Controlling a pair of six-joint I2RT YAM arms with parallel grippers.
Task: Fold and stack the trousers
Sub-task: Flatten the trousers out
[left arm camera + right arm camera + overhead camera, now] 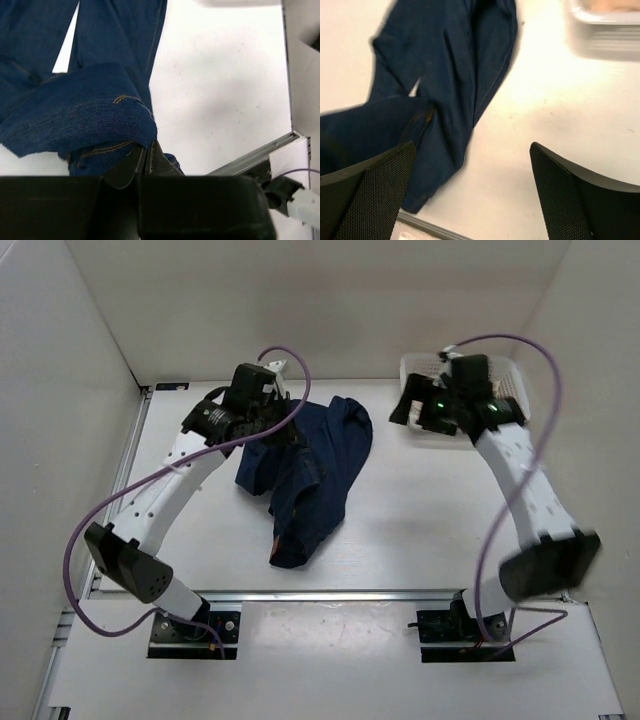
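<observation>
Okay, one pair of trousers (310, 475), crumpled, on the table (420, 530) left of centre. Left gripper (145, 162) clamped tight on a denim fold at the heap's far-left part. Right gripper (473, 145) spread wide, empty, off the trousers' right side, by one white basket (508, 375). Two grippers total.

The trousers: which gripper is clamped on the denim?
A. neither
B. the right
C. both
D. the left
D: the left gripper is shut on a fold of the trousers, while the right gripper stands wide open with nothing between its fingers.
</observation>
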